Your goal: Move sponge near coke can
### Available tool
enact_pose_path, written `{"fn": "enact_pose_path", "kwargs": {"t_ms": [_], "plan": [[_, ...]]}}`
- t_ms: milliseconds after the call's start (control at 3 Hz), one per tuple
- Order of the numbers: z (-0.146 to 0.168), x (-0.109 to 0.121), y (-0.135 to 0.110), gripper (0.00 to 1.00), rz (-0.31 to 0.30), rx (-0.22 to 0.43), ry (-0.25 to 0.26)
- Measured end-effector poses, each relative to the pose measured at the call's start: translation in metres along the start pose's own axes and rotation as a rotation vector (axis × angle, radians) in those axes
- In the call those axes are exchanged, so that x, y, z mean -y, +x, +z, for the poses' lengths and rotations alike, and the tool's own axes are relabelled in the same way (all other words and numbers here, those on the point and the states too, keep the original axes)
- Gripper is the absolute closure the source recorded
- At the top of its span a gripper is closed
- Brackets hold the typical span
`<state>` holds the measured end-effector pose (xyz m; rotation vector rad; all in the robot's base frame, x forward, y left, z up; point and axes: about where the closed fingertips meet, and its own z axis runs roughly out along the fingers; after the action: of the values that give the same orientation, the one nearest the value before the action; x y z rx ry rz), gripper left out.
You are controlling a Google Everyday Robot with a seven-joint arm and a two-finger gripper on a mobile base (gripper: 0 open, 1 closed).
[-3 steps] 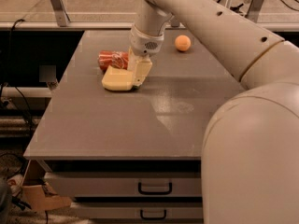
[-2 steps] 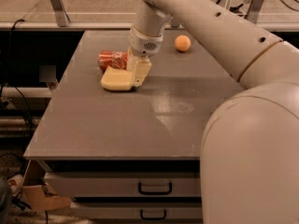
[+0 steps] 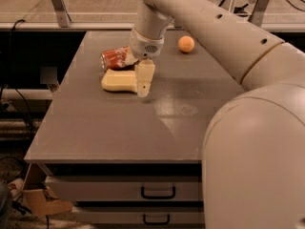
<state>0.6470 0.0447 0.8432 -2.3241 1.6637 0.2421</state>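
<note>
We see the coke can (image 3: 114, 58) lying on its side at the far left of the surface (image 3: 95, 128). The sponge (image 3: 119, 80) lies flat just in front of it (touching or not, we can't tell). The claw (image 3: 144, 82) is down at the sponge's right end, wide open. An orange ball (image 3: 186, 44) sits well apart to the right.

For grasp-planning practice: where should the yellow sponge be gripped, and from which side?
Grip the sponge across its short width near its right end, from above: it lies flat on the table, so only its long edges offer opposing faces, and the coke can crowds its rear left. The end effector is at that right end.
</note>
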Motion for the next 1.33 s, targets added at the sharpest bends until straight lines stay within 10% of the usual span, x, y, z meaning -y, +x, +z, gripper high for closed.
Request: {"fn": "enact_pose_path", "kwargs": {"t_ms": [1333], "plan": [[-0.026, -0.024, 0.039, 0.0, 0.131, -0.035, 0.092]]}}
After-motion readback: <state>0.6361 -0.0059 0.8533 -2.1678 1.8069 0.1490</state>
